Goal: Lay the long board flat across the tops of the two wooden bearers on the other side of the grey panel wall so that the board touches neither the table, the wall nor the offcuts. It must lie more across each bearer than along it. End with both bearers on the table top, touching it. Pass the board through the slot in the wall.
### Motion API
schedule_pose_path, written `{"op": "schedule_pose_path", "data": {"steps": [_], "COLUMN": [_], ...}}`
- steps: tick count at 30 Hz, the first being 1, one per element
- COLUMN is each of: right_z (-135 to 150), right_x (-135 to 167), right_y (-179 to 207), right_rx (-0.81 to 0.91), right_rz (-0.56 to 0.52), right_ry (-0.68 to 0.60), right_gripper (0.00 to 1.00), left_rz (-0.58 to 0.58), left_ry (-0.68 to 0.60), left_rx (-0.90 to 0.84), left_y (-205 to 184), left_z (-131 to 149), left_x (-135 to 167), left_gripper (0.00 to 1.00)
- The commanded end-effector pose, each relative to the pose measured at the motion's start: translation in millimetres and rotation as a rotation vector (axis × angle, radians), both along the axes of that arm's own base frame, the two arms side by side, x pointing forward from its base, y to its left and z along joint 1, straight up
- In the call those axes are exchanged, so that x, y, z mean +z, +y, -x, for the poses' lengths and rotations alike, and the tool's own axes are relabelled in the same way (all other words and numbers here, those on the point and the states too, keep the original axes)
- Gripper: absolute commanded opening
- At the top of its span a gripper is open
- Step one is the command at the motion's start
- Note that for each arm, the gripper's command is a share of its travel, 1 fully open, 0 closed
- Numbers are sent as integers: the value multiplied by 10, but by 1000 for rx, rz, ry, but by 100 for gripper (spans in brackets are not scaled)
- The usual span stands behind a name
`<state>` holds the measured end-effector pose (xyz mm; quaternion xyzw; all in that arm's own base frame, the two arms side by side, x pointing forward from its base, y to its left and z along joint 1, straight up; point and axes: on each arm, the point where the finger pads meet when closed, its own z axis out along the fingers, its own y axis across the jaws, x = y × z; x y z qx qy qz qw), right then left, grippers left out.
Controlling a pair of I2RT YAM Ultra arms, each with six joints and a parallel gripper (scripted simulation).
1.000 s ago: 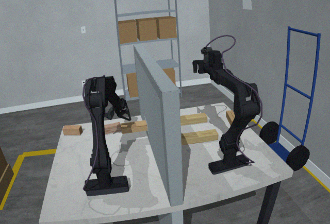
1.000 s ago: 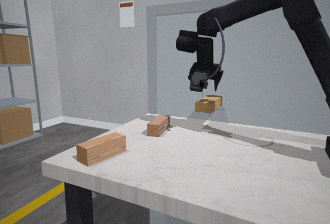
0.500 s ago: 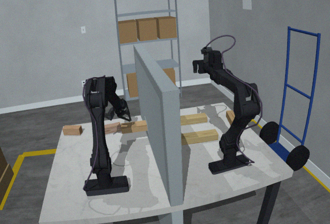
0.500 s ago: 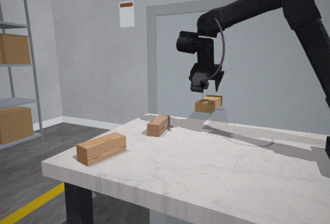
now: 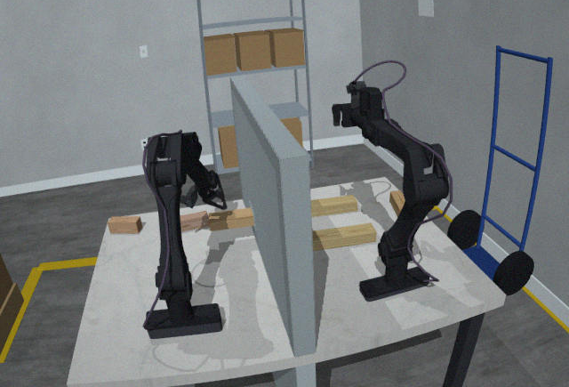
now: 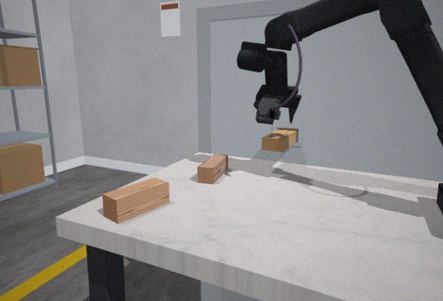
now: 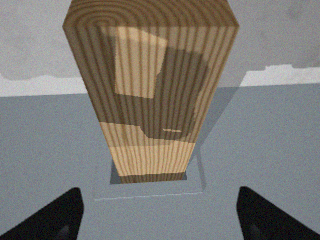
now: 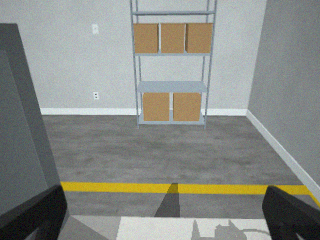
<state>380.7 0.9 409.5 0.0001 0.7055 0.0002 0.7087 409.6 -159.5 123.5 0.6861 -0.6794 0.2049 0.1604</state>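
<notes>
The long board [image 5: 232, 219] [image 6: 275, 143] [image 7: 150, 112] sticks out level from the slot in the grey panel wall [image 5: 264, 189] [image 6: 340, 104] [image 7: 45, 150] on the left arm's side, raised off the table. Its far part is hidden by the wall. My left gripper [image 5: 206, 204] [image 6: 278, 122] [image 7: 159, 196] is open and empty, above the board. Two pale bearers [image 5: 333, 205] [image 5: 344, 237] lie on the table across the wall, their inner ends hidden. My right gripper [image 8: 163, 195] is open and empty, high on the bearers' side.
Two reddish offcuts [image 5: 124, 225] [image 5: 194, 221] [image 6: 136, 200] [image 6: 212, 169] lie on the table [image 5: 110, 327] [image 6: 250, 226] on the left arm's side. Another offcut [image 5: 396, 203] lies behind the right arm. The wall stands tall between the arms.
</notes>
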Motion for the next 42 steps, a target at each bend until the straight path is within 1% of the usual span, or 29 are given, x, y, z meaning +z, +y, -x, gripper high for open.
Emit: {"op": "schedule_pose_path", "data": {"steps": [1, 20, 21, 23, 24, 25, 26, 27, 28, 29, 32, 33, 36, 38, 40, 42], "right_z": [95, 95, 95, 95, 95, 95, 95, 95, 95, 95, 95, 95, 95, 95, 95, 95], "right_x": [279, 279, 279, 279, 279, 279, 279, 279, 279, 279, 279, 279, 279, 279, 279, 279], "right_y": [-60, -60, -60, -60, -60, -60, -60, -60, -60, -60, -60, -60, -60, -60, -60, -60], "right_rx": [-23, -23, -23, -23, -23, -23, -23, -23, -23, -23, -23, -23, -23, -23, -23, -23], "right_rz": [12, 12, 12, 12, 12, 12, 12, 12, 12, 12, 12, 12, 12, 12, 12, 12], "right_ry": [-64, -64, -64, -64, -64, -64, -64, -64, -64, -64, -64, -64, -64, -64, -64, -64], "right_gripper": [100, 100, 100, 100, 100, 100, 100, 100, 100, 100, 100, 100, 100, 100, 100, 100], "left_rz": [31, 31, 13, 13, 34, 54, 82, 110, 136, 151, 162, 164, 167, 166, 166, 157], "left_ry": [-55, -55, 77, 77, 58, 78, 31, 27, -10, -10, 41, 33, 43, 22, 22, -15], "left_rx": [-9, -9, 5, 5, -18, -37, -59, -82, -107, -114, -92, -88, -82, -83, -83, -84], "left_y": [-41, -41, 150, 150, 165, 207, 240, 263, 241, 250, 385, 415, 461, 457, 457, 428], "left_z": [-15, -15, 63, 63, 51, 105, 32, 20, 13, 5, -3, -8, -13, -19, -19, -15], "left_x": [312, 312, -180, -180, -120, -178, -39, -52, 69, 71, -115, -87, -126, -51, -51, 103], "left_gripper": [78, 77, 77, 77, 77, 77, 77, 77, 77, 77, 77, 77, 77, 77, 77, 77]}}
